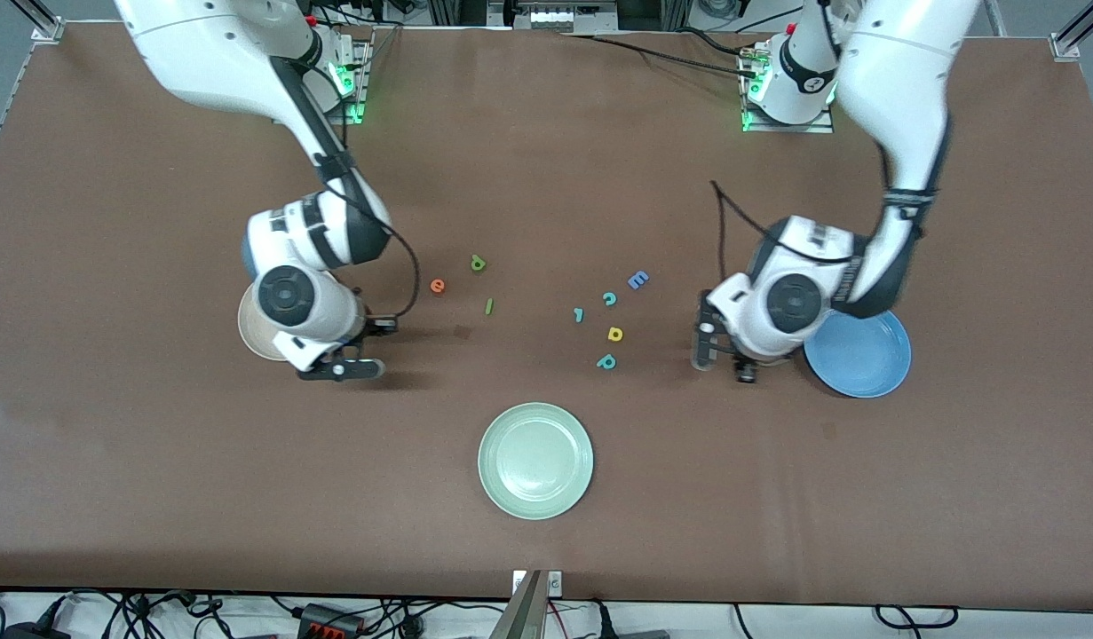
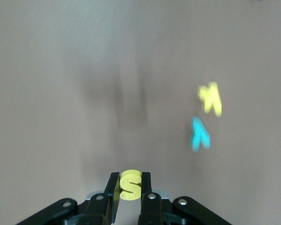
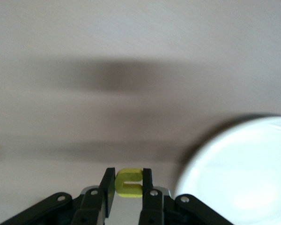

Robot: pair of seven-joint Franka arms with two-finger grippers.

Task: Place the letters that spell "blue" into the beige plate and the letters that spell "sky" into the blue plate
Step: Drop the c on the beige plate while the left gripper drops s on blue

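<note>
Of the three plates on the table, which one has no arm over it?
The pale green plate, nearest the front camera. The beige plate and blue plate are each partly covered by an arm.

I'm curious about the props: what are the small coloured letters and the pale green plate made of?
The small coloured letters, like the yellow s, look like thick, matte foam or soft plastic, going by their blocky edges. The pale green plate looks like glazed ceramic or melamine, with a soft sheen.
</note>
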